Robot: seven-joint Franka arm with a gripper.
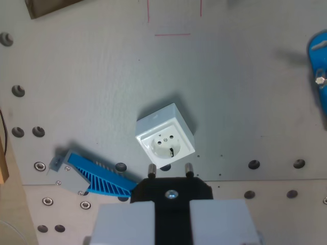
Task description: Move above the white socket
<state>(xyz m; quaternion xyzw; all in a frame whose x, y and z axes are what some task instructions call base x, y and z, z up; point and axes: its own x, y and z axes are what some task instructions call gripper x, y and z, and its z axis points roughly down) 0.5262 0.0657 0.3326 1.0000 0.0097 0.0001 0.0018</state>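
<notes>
At the wrist view's left edge the grey worktop (102, 76) carries a scatter of dark holes and bright screw heads, and a sliver of brown wood (3, 166) shows at the border, with another brown piece (48, 6) cut off by the top edge. Low on the left lies a blue ribbed part (99, 178) with a grey end, slanting down toward the middle, where its tip meets the black plug. In the middle stands the white socket (165, 135), a square box turned at an angle, its round face with two pin holes looking up; bare worktop lies open all around it except below. Just below it, the pincer (172, 214) holds a black plug (171, 191) between pale grey fingers (125, 224), closed on its body, with two metal pins (170, 169) pointing up at the socket's lower edge, near but apart from it. Thin red lines (172, 23) mark the surface near the top, above the socket. A seam runs across the worktop at the plug's height, with more holes beyond it on the right. At the right edge a blue object (318, 66) with a small bolt is partly out of frame, well apart from the socket.
</notes>
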